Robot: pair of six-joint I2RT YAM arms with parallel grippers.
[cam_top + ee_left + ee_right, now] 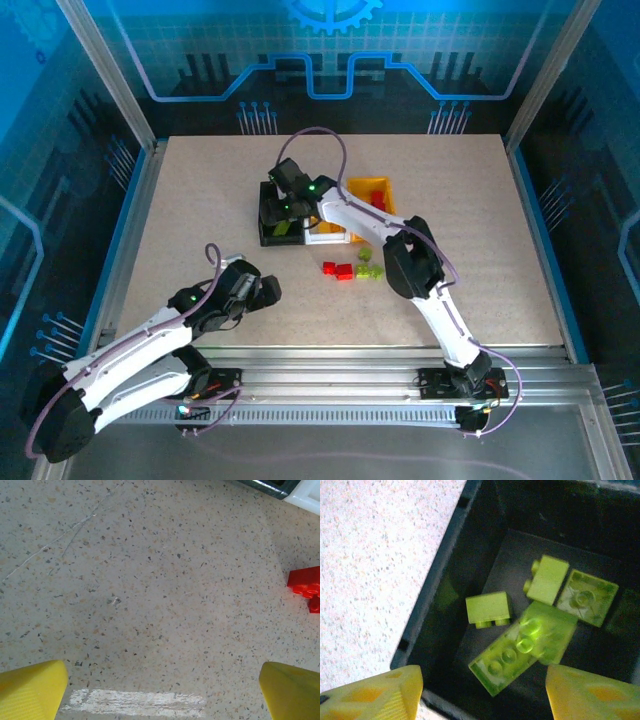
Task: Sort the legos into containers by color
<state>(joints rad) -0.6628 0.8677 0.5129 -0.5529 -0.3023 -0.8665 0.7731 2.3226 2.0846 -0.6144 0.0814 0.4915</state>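
My right gripper (485, 692) hangs open over the black container (445, 580), its yellow fingers (380, 695) apart and holding nothing. Inside lie several lime-green legos: a long translucent one (520, 650) below the jaws, a small block (490, 607) and two more (549, 579) behind. From above, the right gripper (285, 195) sits over the black container (270, 238), joined to the white (328, 238) and yellow-orange (368, 185) containers. My left gripper (162, 690) is open above bare table, a red lego (306, 582) to its right.
Loose red legos (338, 270) and green legos (368, 268) lie on the table in front of the containers, between the two arms. The left gripper (268, 290) is low, left of them. Metal frame posts stand along the table edges.
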